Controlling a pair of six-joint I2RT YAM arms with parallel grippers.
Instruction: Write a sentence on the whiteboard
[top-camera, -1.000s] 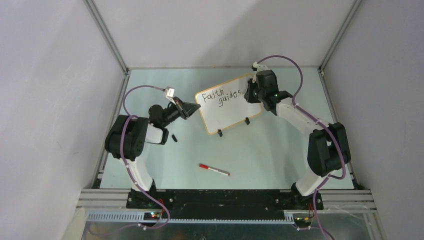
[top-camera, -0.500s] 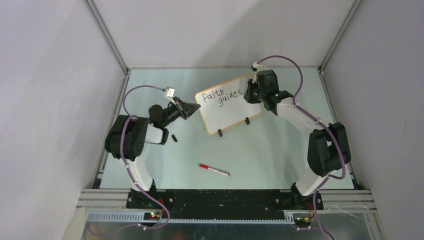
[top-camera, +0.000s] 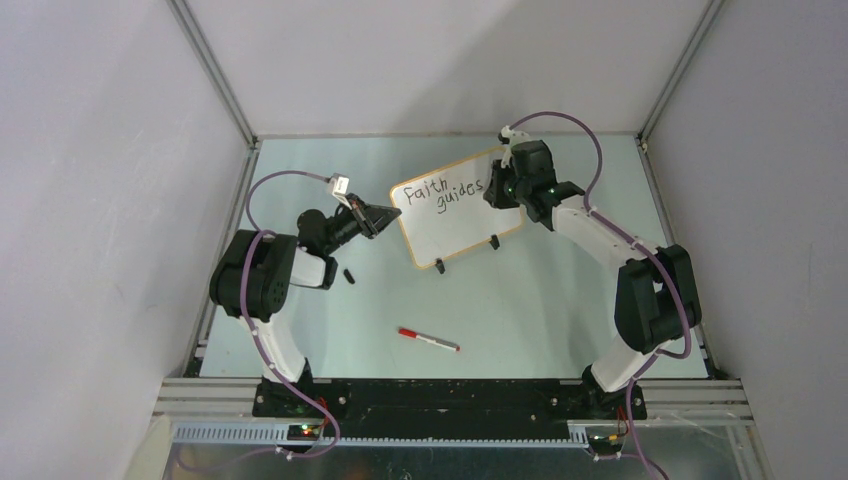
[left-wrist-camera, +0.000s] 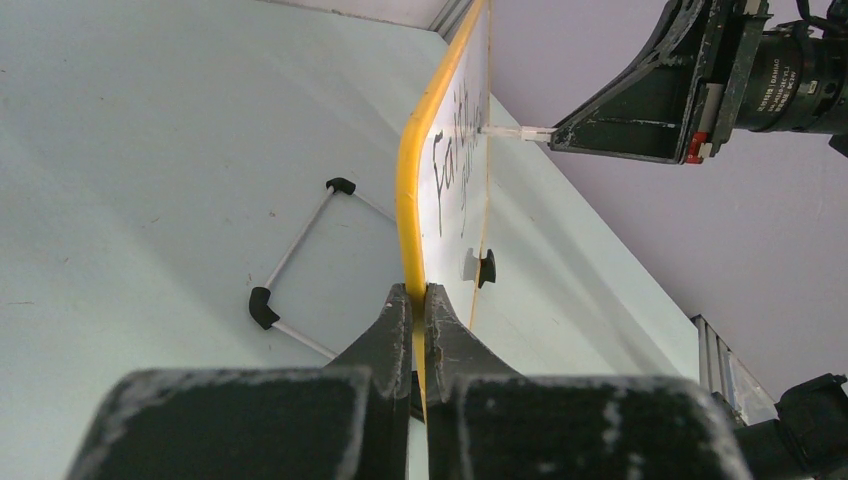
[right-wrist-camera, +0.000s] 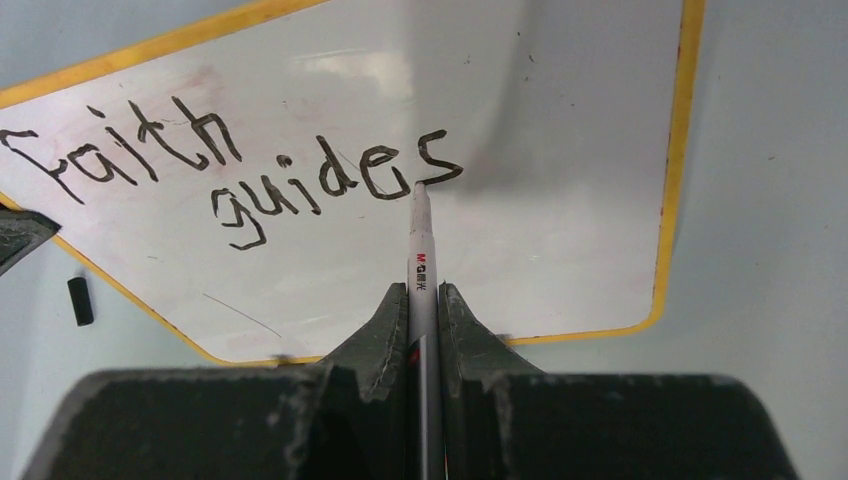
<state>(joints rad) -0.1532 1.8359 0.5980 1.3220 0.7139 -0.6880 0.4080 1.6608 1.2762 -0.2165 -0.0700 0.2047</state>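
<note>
Your left pincer (left-wrist-camera: 418, 300) was shut on frame edge of whiteboard (left-wrist-camera: 408, 200), board standing upright straight ahead of it. Your right pincer (right-wrist-camera: 425, 296) was clamped on marker (right-wrist-camera: 420, 235), tip touching board face just past its fingertips, at last "s". On face, sentence (right-wrist-camera: 240, 170): thin black strokes, staggered lines, "faith guides" written, third word not yet. Board likely light, stiff, glossy-slick, tippy on clip feet (left-wrist-camera: 487, 268); you should grip frame edge, not face. Orange frame, rounded corners.
</note>
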